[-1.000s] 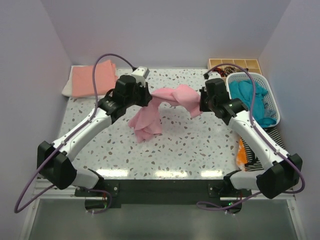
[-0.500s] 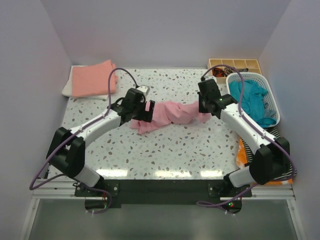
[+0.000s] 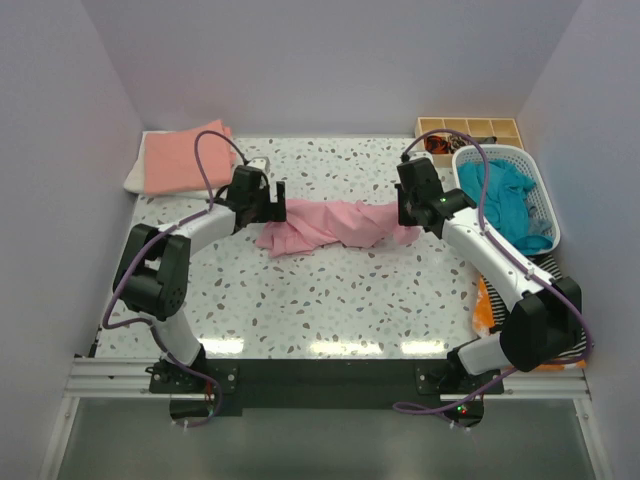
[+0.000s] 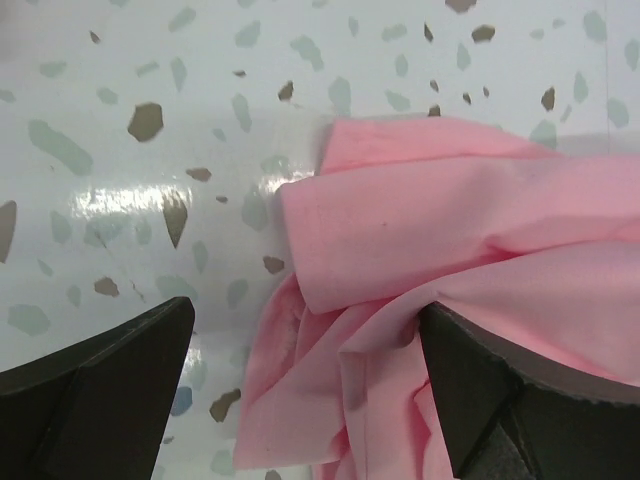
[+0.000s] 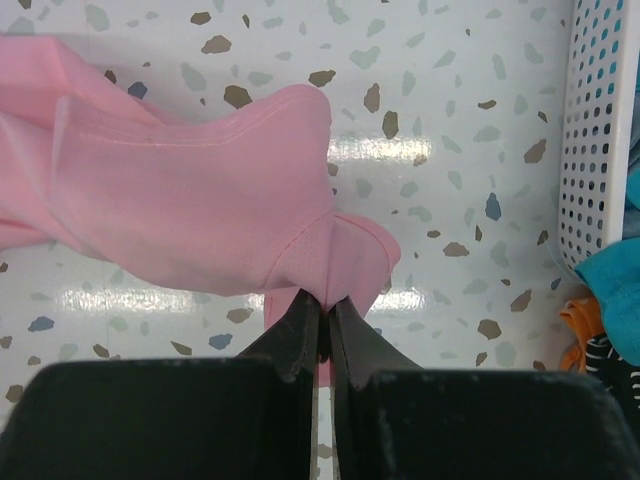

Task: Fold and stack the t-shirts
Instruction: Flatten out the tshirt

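A light pink t-shirt lies bunched in a long strip across the middle of the speckled table. My left gripper sits at its left end, open, with its dark fingers spread either side of the crumpled pink fabric and not gripping it. My right gripper is at the strip's right end. There it is shut, pinching a fold of the pink t-shirt well above the table. A folded salmon-orange t-shirt lies on a white one at the back left.
A white perforated basket at the right holds a teal t-shirt; its wall is close to my right gripper. A wooden compartment tray stands behind it. Orange and striped cloth hangs at the table's right edge.
Both arms came down and the pink t-shirt went from hanging between them to lying on the table. My left gripper opened, let go of it, and drew back to the left.
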Controlling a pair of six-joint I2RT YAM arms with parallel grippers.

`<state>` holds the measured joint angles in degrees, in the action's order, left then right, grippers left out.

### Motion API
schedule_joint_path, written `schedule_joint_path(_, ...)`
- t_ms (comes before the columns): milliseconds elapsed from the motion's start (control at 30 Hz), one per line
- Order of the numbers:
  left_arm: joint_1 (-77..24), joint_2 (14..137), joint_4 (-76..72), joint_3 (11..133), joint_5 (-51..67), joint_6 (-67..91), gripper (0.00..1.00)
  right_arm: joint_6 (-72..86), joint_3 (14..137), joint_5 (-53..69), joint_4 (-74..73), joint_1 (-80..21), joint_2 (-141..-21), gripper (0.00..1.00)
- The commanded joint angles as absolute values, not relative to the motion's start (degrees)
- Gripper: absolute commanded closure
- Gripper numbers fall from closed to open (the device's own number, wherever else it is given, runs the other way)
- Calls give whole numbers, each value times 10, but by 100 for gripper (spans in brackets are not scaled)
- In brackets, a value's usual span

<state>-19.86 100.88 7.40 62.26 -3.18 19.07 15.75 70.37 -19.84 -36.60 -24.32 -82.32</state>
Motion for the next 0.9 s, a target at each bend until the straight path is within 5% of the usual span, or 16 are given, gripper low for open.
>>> schedule_joint_path(0,-177,990,-40,631,-3,215,0,145,708,-193,-366,-243,-821,100)
schedule_joint_path(300,-119,993,-191,577,186,297,0,144,710,-198,-366,-243,-826,100)
schedule_joint_path(867,-109,1158,-193,657,208,302,0,139,712,-204,-368,-242,-838,100)
